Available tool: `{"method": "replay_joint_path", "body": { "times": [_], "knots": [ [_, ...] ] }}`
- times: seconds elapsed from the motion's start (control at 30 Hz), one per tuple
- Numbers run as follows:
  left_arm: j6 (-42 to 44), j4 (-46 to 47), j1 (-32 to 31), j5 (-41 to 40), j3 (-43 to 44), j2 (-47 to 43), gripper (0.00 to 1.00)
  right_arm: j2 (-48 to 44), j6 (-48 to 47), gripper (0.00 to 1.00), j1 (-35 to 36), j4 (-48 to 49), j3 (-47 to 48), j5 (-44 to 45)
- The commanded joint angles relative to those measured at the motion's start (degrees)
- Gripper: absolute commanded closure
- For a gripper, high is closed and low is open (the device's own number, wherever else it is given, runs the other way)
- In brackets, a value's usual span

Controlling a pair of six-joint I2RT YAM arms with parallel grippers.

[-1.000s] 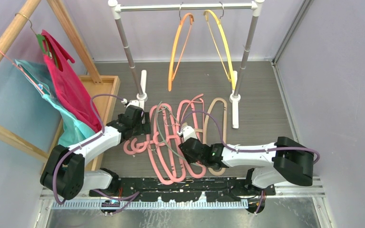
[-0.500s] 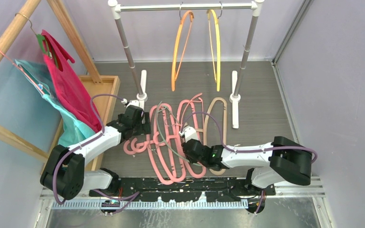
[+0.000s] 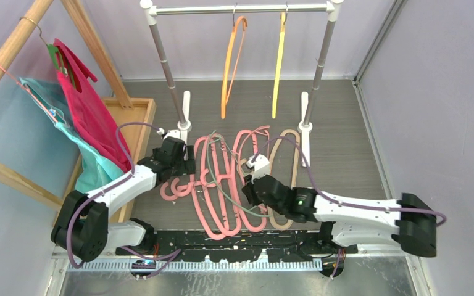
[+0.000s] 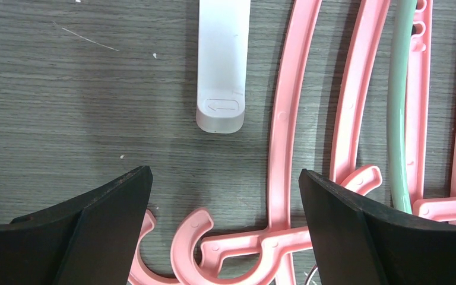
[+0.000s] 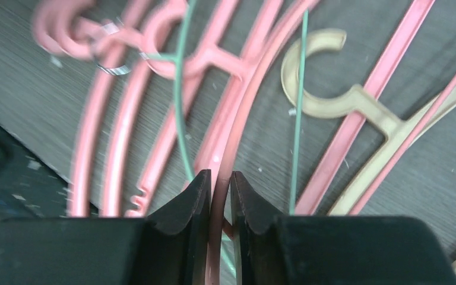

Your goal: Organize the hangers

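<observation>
Hangers heaped on the counter in front of the rack, two already hung.
Near the rack's left foot the left gripper hangs spread over pink hooks. Toward the rack's right side the right gripper pinches a thin pink hanger by its arm. It looks like stiff, light, slick plastic, likely to snag its neighbours, and the hook neck seems the surer hold.
</observation>
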Motion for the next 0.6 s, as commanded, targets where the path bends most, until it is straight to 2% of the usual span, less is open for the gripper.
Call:
{"method": "replay_joint_path", "body": {
  "times": [0.0,0.1,0.3,0.4,0.57],
  "knots": [
    [-0.61,2.28,-0.21,-0.87,-0.17,-1.46,0.02,-9.10,1.99,0.99,-0.29,0.17,3.77,-0.32],
    [-0.88,2.65,-0.15,-0.78,-0.37,-1.16,0.02,-10.86,2.32,0.99,-0.31,0.73,5.99,-4.85],
    [-1.25,2.75,-0.22,-0.83,-0.24,-0.88,0.02,-6.44,3.22,0.99,0.39,5.21,9.05,-13.31],
    [-1.01,2.72,-0.23,-1.15,-0.43,-1.02,0.02,-6.37,2.83,0.99,1.38,7.88,9.65,-12.27],
    [-0.89,2.72,-0.22,-1.26,-0.43,-0.76,0.02,-9.57,0.45,0.99,3.37,11.21,11.08,-3.64]
  ]
}}
